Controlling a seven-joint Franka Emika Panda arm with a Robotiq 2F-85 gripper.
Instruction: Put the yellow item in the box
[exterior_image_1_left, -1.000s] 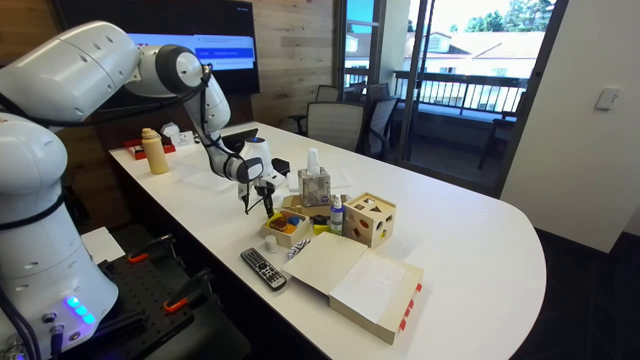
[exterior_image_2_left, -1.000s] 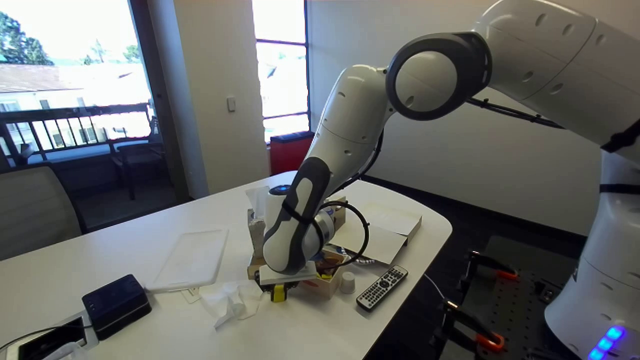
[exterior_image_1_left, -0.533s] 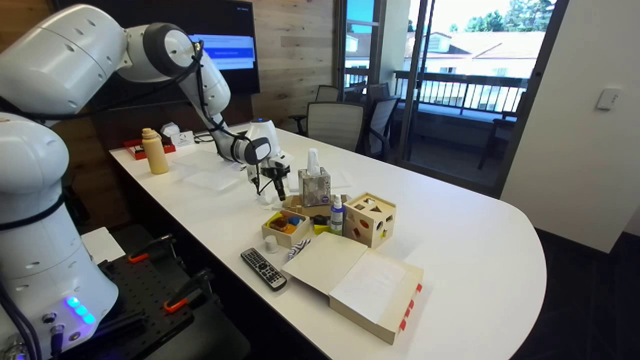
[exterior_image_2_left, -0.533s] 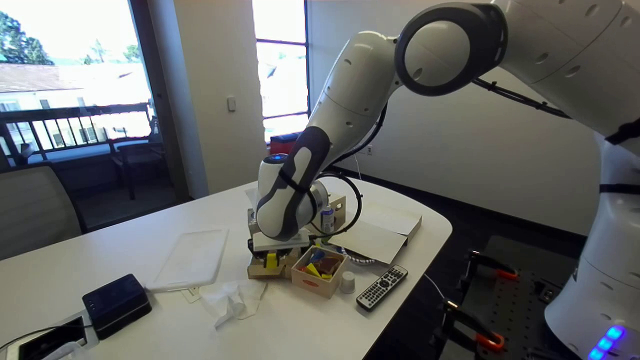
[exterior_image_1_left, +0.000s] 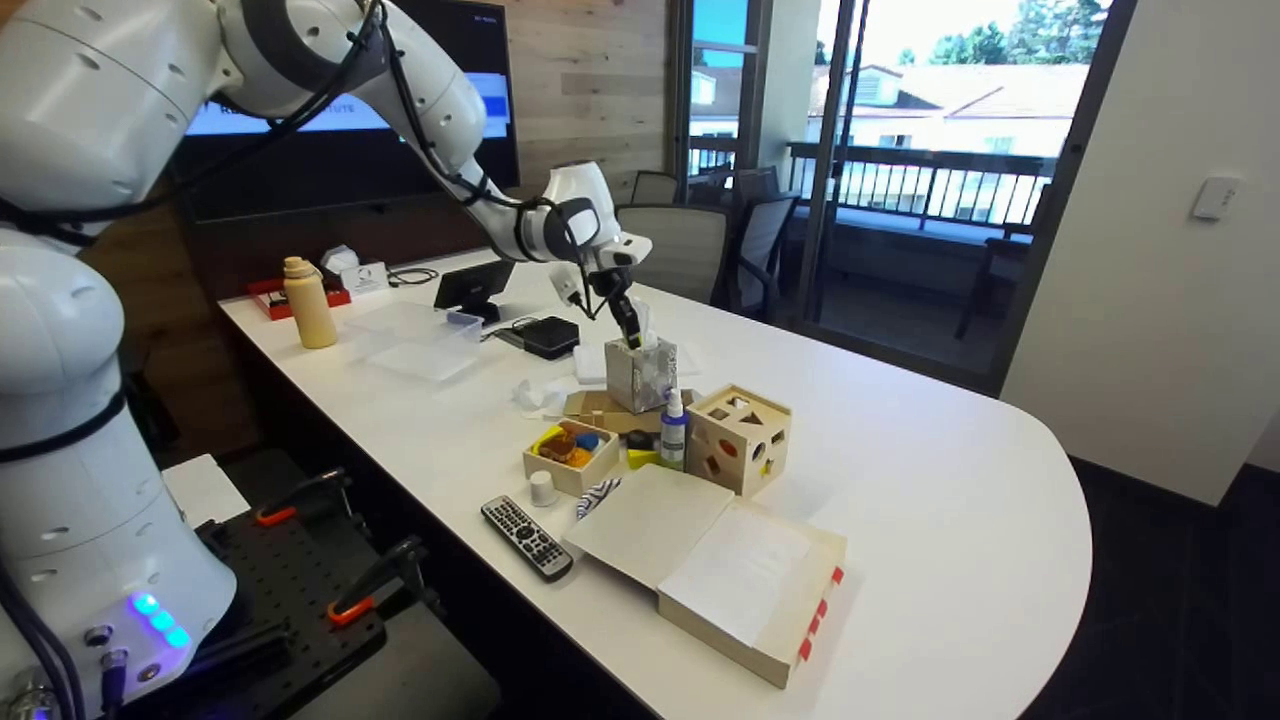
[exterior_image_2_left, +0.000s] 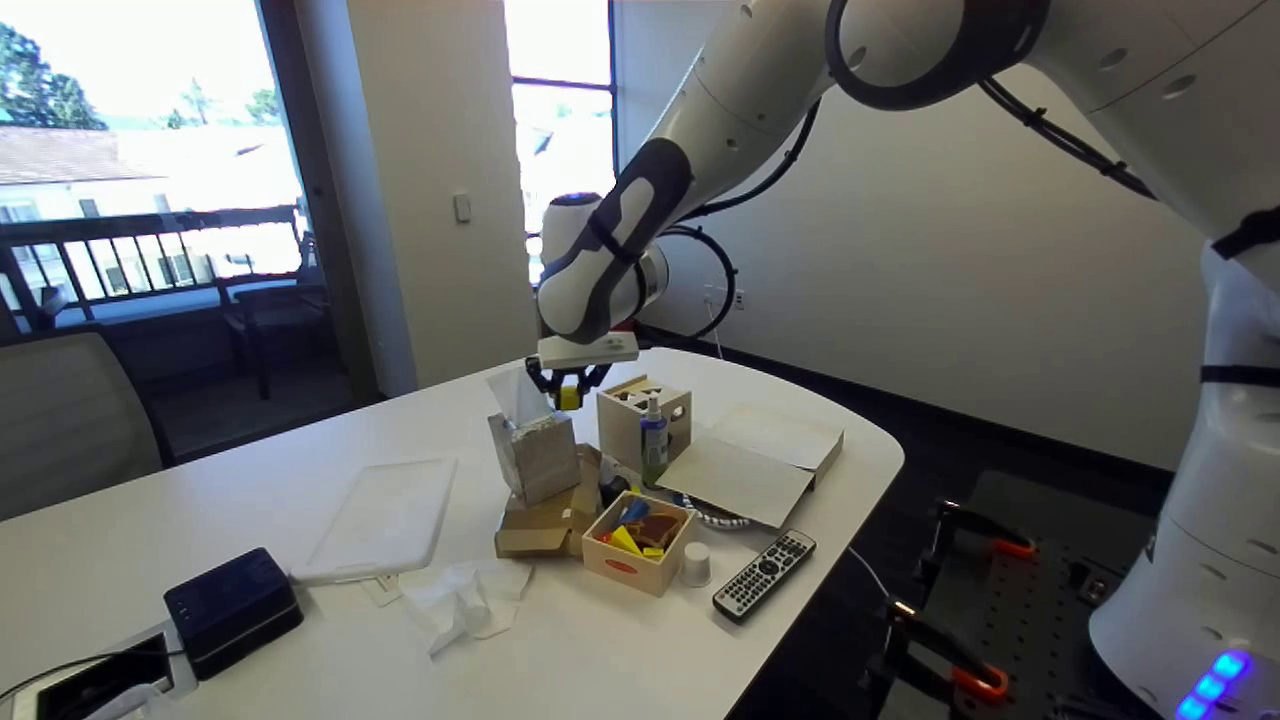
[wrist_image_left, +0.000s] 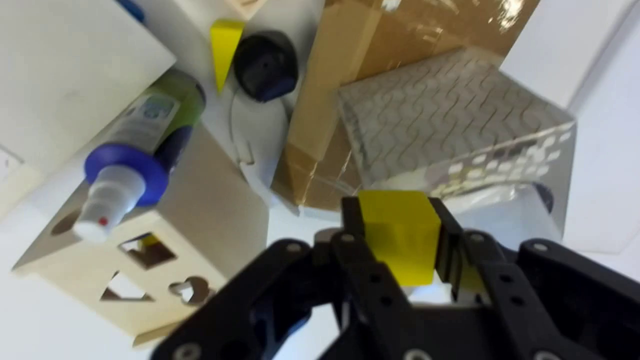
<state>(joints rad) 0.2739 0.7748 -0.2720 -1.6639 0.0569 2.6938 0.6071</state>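
My gripper (wrist_image_left: 400, 220) is shut on a yellow block (wrist_image_left: 402, 245), one finger on each side of it. In an exterior view the block (exterior_image_2_left: 569, 398) hangs below the gripper (exterior_image_2_left: 568, 384), held up near the tissue box top. The gripper (exterior_image_1_left: 632, 335) also shows in an exterior view, over the tissue box. The box, a light-wood cube with shaped holes (exterior_image_1_left: 760, 450), stands on the table; it also shows in an exterior view (exterior_image_2_left: 625, 430). In the wrist view its holed top face (wrist_image_left: 162, 280) lies left of and below the gripper.
The tissue box (exterior_image_2_left: 545, 462) stands tilted on brown cardboard (exterior_image_2_left: 530, 538) beside the cube. A spray bottle (exterior_image_1_left: 674, 440) stands close against the cube. A small open wooden tray of blocks (exterior_image_1_left: 555, 477), a yellow wedge (wrist_image_left: 225, 47), a remote (exterior_image_1_left: 527, 538) and an opened flat box (exterior_image_1_left: 740, 570) are near.
My gripper has risen from beside the wooden tray and moved to above the tissue box, with the yellow block in it. The tissue box has shifted and tilted.
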